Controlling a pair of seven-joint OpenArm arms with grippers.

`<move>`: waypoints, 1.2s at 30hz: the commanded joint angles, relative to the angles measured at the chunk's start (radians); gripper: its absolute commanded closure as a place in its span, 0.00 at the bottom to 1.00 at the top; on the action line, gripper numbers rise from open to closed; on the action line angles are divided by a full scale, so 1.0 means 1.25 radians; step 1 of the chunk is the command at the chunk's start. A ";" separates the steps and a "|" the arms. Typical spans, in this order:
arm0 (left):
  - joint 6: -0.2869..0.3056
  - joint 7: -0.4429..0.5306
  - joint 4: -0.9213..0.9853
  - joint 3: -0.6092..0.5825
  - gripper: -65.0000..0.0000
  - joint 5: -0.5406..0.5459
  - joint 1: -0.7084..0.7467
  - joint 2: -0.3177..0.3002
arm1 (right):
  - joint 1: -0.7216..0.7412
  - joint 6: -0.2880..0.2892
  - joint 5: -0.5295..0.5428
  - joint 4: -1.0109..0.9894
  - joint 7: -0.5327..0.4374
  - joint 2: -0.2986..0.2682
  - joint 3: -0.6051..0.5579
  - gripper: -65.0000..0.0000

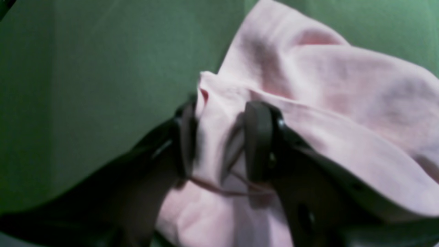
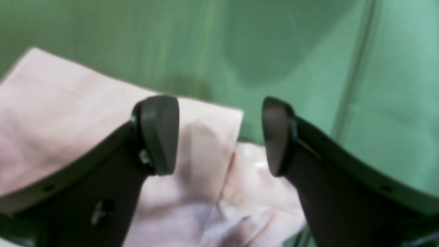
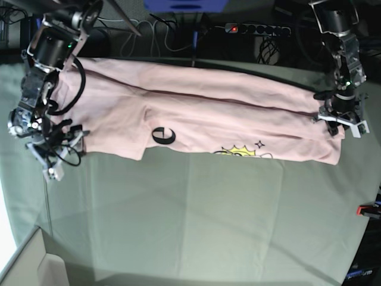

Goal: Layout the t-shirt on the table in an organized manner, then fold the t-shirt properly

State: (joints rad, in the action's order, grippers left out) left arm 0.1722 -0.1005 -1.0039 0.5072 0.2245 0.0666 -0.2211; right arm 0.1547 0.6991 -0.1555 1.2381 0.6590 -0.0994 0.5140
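We see our left gripper (image 1: 219, 144) pinching a bunched fold of the t-shirt (image 1: 343, 103) at centre frame, over the table (image 1: 85, 85).

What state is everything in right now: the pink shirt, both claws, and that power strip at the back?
t-shirt: folded lengthwise, stretched across the table.
left gripper: shut on the t-shirt.
right gripper: open, holding nothing.
table: covered by creased green cloth.
power strip: red light on.

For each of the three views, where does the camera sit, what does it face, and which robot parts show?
Left wrist: on the left arm, facing the left gripper clamped on the t-shirt.
Right wrist: on the right arm, facing the open right gripper above a shirt edge.
Base: overhead, facing the table; both arms show.
All three share the t-shirt.
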 commanded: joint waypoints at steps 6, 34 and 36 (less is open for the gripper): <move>0.003 0.012 -0.011 0.002 0.65 0.003 -0.008 -0.012 | 0.032 -0.001 0.006 -0.086 -0.012 -0.028 0.003 0.44; 0.003 0.012 -0.011 0.002 0.65 0.003 -0.008 -0.012 | -0.230 -0.001 0.008 0.311 -0.050 0.063 0.007 1.00; 0.003 0.012 -0.011 0.002 0.65 0.003 -0.008 -0.012 | -0.226 -0.001 0.010 0.311 -0.052 0.063 0.007 1.00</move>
State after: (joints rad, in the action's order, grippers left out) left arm 0.1730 -0.1013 -1.0039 0.5079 0.2249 0.0666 -0.2211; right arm -0.1375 0.7025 -0.1558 1.6093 0.6128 -0.0113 0.5205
